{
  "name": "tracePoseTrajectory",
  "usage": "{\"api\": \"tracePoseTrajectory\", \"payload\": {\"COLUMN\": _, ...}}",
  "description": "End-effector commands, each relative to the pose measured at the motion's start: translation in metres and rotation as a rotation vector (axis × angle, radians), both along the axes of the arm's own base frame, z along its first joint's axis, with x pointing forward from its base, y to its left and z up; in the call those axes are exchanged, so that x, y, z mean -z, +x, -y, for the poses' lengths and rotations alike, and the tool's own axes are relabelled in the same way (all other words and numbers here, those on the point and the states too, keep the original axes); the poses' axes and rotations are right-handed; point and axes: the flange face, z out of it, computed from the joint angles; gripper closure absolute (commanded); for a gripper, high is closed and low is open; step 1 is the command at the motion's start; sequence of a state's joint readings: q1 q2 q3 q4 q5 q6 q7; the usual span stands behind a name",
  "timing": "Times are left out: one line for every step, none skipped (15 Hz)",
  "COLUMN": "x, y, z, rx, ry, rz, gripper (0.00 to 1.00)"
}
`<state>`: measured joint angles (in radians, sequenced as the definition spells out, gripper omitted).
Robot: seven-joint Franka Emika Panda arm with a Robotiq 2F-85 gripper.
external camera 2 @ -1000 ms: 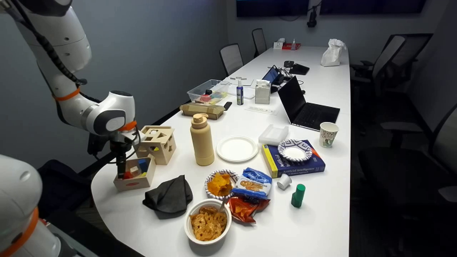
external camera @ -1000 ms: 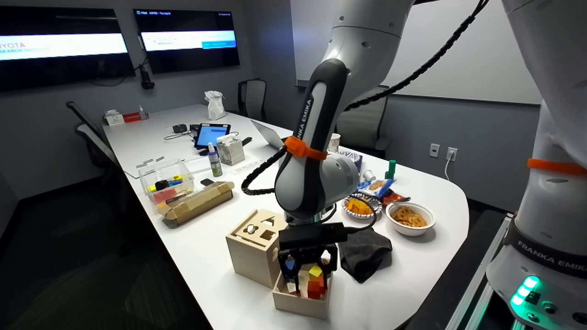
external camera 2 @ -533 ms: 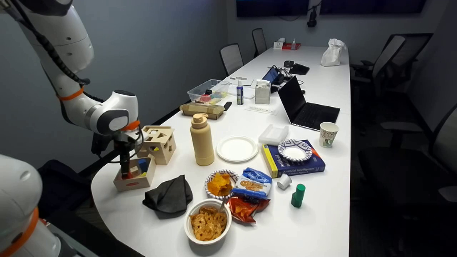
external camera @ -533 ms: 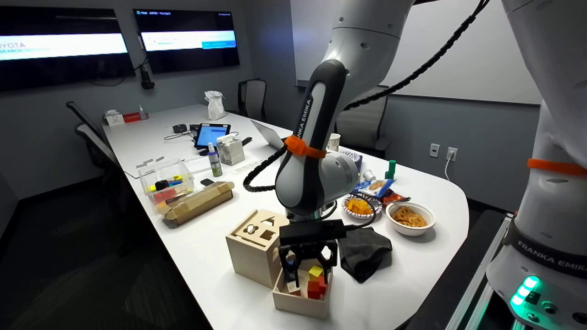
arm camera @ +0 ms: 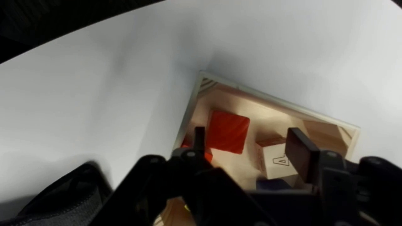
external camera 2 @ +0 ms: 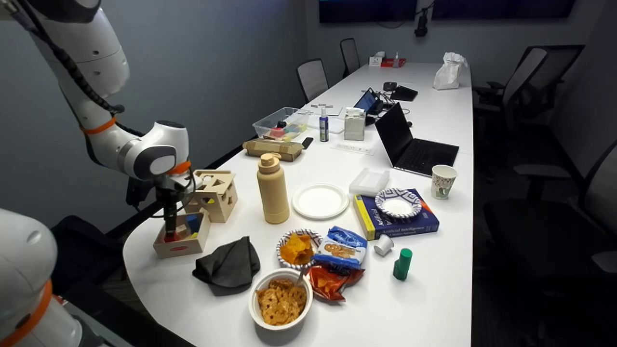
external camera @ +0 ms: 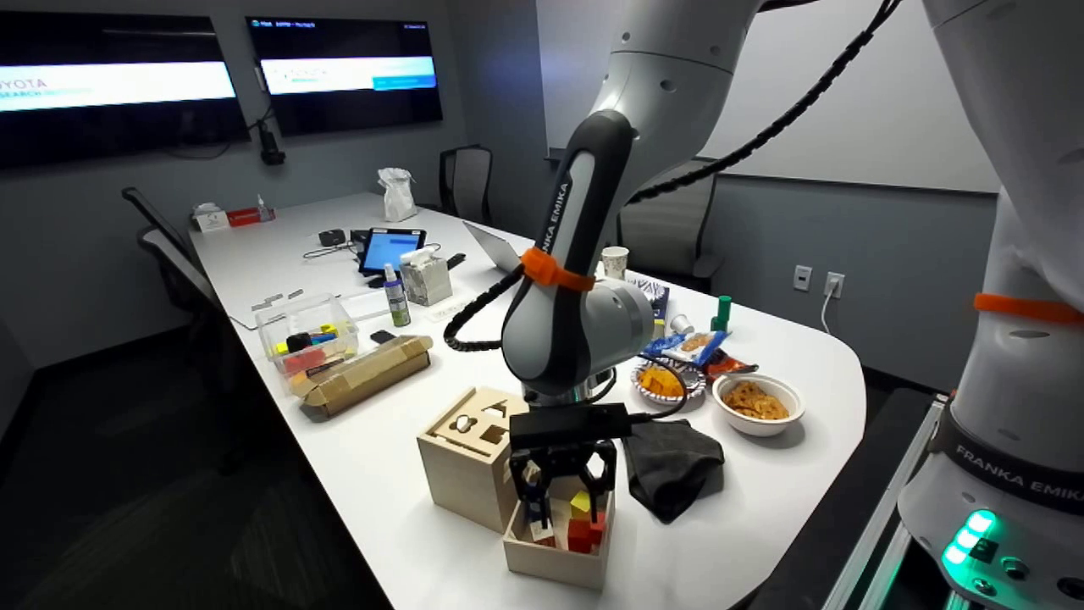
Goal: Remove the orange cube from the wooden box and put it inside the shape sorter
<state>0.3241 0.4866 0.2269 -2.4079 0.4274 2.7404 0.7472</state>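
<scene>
The low wooden box [external camera: 555, 566] holds several blocks; its rim [arm camera: 282, 105] shows in the wrist view. A red-orange cube [arm camera: 228, 131] lies in it, also seen in an exterior view [external camera: 580, 535]. A second red-orange block [arm camera: 208, 156] is partly hidden behind the left finger. Their colours are too close to tell surely which is the orange cube. My gripper [arm camera: 247, 138] is open and empty, with the red-orange cube showing between its fingertips. In an exterior view the gripper [external camera: 570, 520] points down into the box. The shape sorter [external camera: 464, 474] stands beside the box, also visible here [external camera 2: 224, 200].
In the box also lie a white letter block [arm camera: 279, 161], a blue block [external camera 2: 193, 222] and a yellow block [external camera: 582, 506]. A black cloth [external camera 2: 229, 265] is beside it. A tan bottle [external camera 2: 273, 193] stands past the sorter. The table's edge is close to the box.
The open gripper has shifted a little over the box, toward the sorter side and slightly up in the picture. The blocks, box and sorter have not visibly moved.
</scene>
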Motion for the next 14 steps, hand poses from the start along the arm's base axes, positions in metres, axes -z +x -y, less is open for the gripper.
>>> {"api": "tracePoseTrajectory", "payload": {"x": 0.004, "y": 0.004, "z": -0.002, "rx": 0.003, "ry": 0.002, "rz": -0.021, "gripper": 0.33}}
{"api": "tracePoseTrajectory", "payload": {"x": 0.005, "y": 0.004, "z": -0.001, "rx": 0.004, "ry": 0.003, "rz": -0.023, "gripper": 0.34}}
{"api": "tracePoseTrajectory", "payload": {"x": 0.007, "y": 0.004, "z": -0.001, "rx": 0.004, "ry": 0.004, "rz": -0.026, "gripper": 0.34}}
{"api": "tracePoseTrajectory", "payload": {"x": 0.009, "y": 0.004, "z": -0.001, "rx": 0.003, "ry": 0.005, "rz": -0.029, "gripper": 0.34}}
{"api": "tracePoseTrajectory", "payload": {"x": 0.010, "y": 0.004, "z": -0.002, "rx": 0.002, "ry": 0.006, "rz": -0.032, "gripper": 0.35}}
{"api": "tracePoseTrajectory", "payload": {"x": 0.012, "y": 0.004, "z": -0.002, "rx": 0.001, "ry": 0.005, "rz": -0.034, "gripper": 0.35}}
{"api": "tracePoseTrajectory", "payload": {"x": 0.013, "y": 0.004, "z": -0.003, "rx": 0.000, "ry": 0.005, "rz": -0.036, "gripper": 0.36}}
{"api": "tracePoseTrajectory", "payload": {"x": 0.014, "y": 0.005, "z": -0.003, "rx": -0.001, "ry": 0.005, "rz": -0.037, "gripper": 0.37}}
{"api": "tracePoseTrajectory", "payload": {"x": 0.016, "y": 0.005, "z": -0.004, "rx": 0.000, "ry": 0.005, "rz": -0.039, "gripper": 0.38}}
{"api": "tracePoseTrajectory", "payload": {"x": 0.017, "y": 0.006, "z": -0.004, "rx": -0.001, "ry": 0.006, "rz": -0.041, "gripper": 0.38}}
{"api": "tracePoseTrajectory", "payload": {"x": 0.018, "y": 0.006, "z": -0.004, "rx": 0.000, "ry": 0.006, "rz": -0.043, "gripper": 0.39}}
{"api": "tracePoseTrajectory", "payload": {"x": 0.019, "y": 0.007, "z": -0.004, "rx": 0.001, "ry": 0.006, "rz": -0.045, "gripper": 0.40}}
{"api": "tracePoseTrajectory", "payload": {"x": 0.020, "y": 0.007, "z": -0.005, "rx": 0.002, "ry": 0.006, "rz": -0.047, "gripper": 0.38}}
{"api": "tracePoseTrajectory", "payload": {"x": 0.022, "y": 0.007, "z": -0.004, "rx": 0.004, "ry": 0.006, "rz": -0.049, "gripper": 0.40}}
